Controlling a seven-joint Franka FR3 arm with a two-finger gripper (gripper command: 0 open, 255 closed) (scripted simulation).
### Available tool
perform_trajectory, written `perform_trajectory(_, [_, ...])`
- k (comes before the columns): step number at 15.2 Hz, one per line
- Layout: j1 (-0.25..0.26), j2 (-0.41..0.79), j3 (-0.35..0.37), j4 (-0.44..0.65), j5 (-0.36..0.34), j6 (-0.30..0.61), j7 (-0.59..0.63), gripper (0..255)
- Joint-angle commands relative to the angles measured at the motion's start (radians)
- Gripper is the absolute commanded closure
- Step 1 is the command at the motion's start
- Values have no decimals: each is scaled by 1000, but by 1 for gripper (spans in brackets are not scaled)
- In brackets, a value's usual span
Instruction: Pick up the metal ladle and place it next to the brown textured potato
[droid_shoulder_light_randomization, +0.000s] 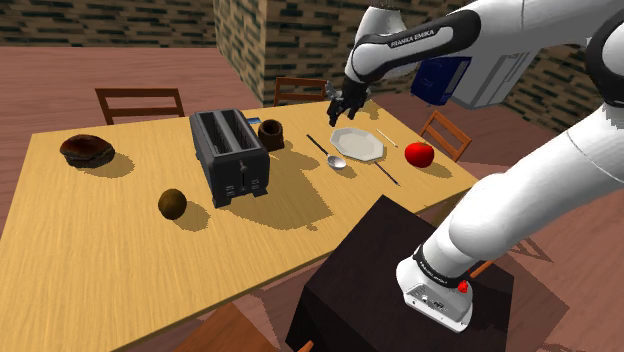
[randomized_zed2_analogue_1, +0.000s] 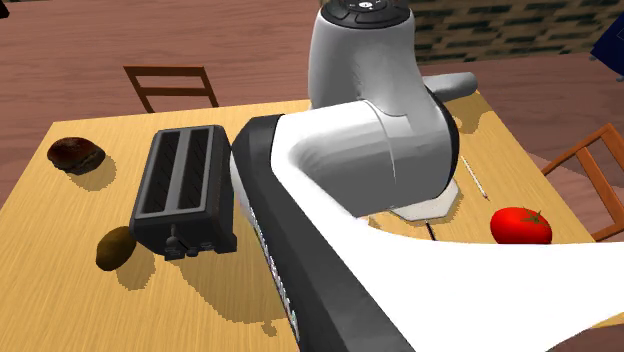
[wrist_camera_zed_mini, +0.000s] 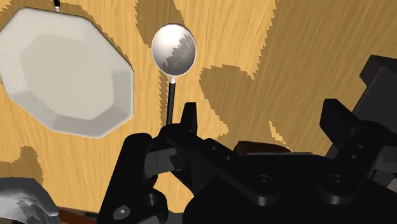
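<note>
**Shoulder view.** The desk (droid_shoulder_light_randomization: 90, 260) carries, from this view's left to its right: a dark round item (droid_shoulder_light_randomization: 87, 150), a brown potato (droid_shoulder_light_randomization: 172, 203), a black toaster (droid_shoulder_light_randomization: 230, 155), a dark cup (droid_shoulder_light_randomization: 271, 133), the ladle (droid_shoulder_light_randomization: 335, 159), a white eight-sided plate (droid_shoulder_light_randomization: 357, 144) and a red tomato (droid_shoulder_light_randomization: 419, 154). The ladle lies flat between toaster and plate. Its silver bowl is just beside the plate's near edge, and its thin dark handle points away toward the cup. The potato lies well apart from the ladle, on the other side of the toaster. The gripper (droid_shoulder_light_randomization: 345, 108) hangs above the desk, over the handle end of the ladle, between cup and plate. The stand (droid_shoulder_light_randomization: 400, 280) is at lower right.

**Second exterior view.** The arm (randomized_zed2_analogue_1: 380, 150) covers the middle of the desk. The toaster stands at this view's left, with the potato near its front corner. The tomato lies near the right edge. Part of the plate shows under the arm.

**Wrist view.** The gripper's fingers (wrist_camera_zed_mini: 188, 118) stand wide apart with nothing between them. The ladle lies on the desk ahead of the gripper, its bowl beside the plate without touching it. The handle runs back toward one finger and passes behind its tip. Contact there cannot be told. The ladle is not held.
</note>
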Motion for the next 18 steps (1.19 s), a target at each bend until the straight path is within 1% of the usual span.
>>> perform_trajectory(1, [-5, 71, -20, 10, 23, 61, -18, 0])
perform_trajectory(5, [-16, 219, -53, 66, 95, 150, -72, 0])
perform_trajectory(9, [-40, 372, -66, 141, 190, 217, -140, 0])
perform_trajectory(14, [-97, 564, -49, 264, 312, 270, -221, 0])
perform_trajectory(18, [-155, 716, -20, 382, 389, 291, -267, 0])
